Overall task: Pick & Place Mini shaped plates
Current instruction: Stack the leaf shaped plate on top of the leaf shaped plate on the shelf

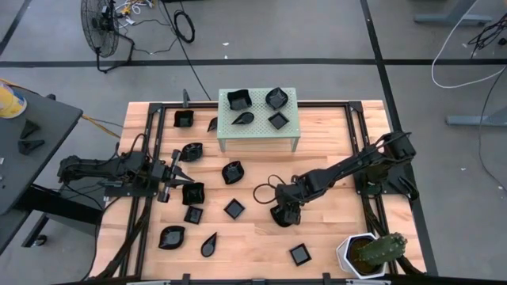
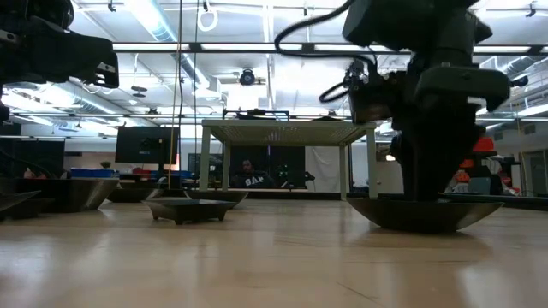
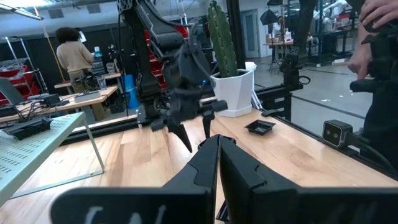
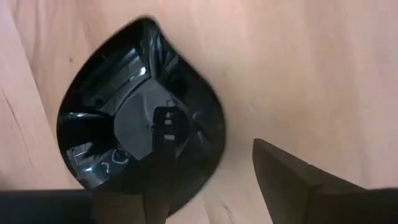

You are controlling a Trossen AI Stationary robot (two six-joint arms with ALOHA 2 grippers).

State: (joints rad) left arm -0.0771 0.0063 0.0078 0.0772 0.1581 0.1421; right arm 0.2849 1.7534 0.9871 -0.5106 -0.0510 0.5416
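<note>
Wooden table (image 1: pixel 333 237), right pincer (image 1: pixel 283 217) half open straddling a teardrop plate (image 4: pixel 140 118); left pincer (image 1: pixel 181 175) closed, empty.

The high view looks straight down from well above, taking in the whole wooden table (image 1: pixel 253 229) and both arms. The low view sits at tabletop height near the front edge and faces level across the boards toward the green stand (image 2: pixel 278 130) and the room behind. The left wrist view looks along the table from the left side toward the far right, where the cactus pot (image 3: pixel 235 93) stands; the high view shares that pot. The right wrist view points steeply down, very near a teardrop plate (image 4: pixel 140 112) on the wood
</note>
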